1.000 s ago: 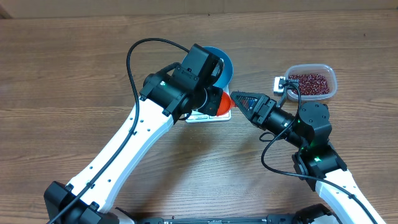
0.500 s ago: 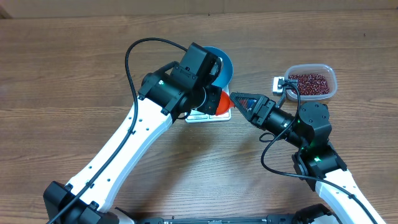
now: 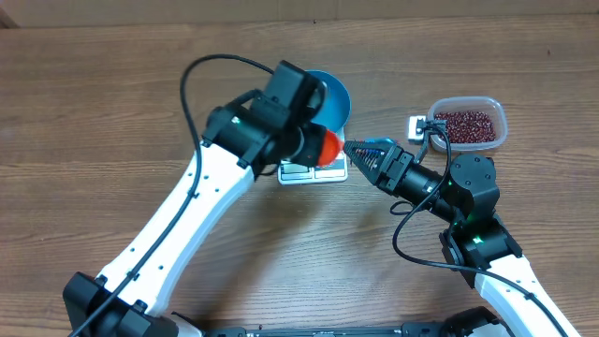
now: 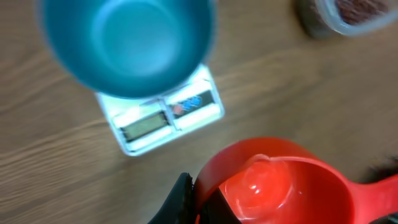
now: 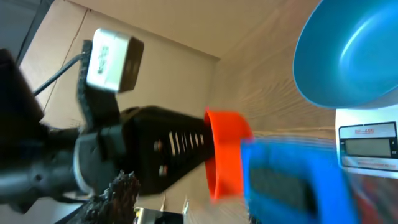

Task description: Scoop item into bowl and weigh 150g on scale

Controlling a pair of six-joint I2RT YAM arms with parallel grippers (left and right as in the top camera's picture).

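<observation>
The blue bowl (image 3: 335,96) (image 4: 127,43) (image 5: 348,56) sits empty on the white scale (image 3: 314,172) (image 4: 168,118) (image 5: 367,146). My left gripper (image 3: 316,148) (image 4: 198,196) is shut on the rim of the empty orange-red scoop (image 3: 327,147) (image 4: 267,180) (image 5: 227,155), just in front of the scale. The scoop's handle (image 4: 373,186) points toward my right gripper (image 3: 357,150). Its blue-padded jaws stand parted at the handle's end, with nothing visibly clamped. The maroon beans (image 3: 465,123) lie in the clear tub (image 3: 500,114) at the right.
The right arm's wrist camera (image 3: 421,124) stands next to the tub. The left arm (image 3: 187,215) crosses the table's left half. Bare wood lies around the scale, and the table's back edge (image 3: 299,21) runs along the top.
My left gripper has drawn the scoop a little to the left. The right jaws have widened.
</observation>
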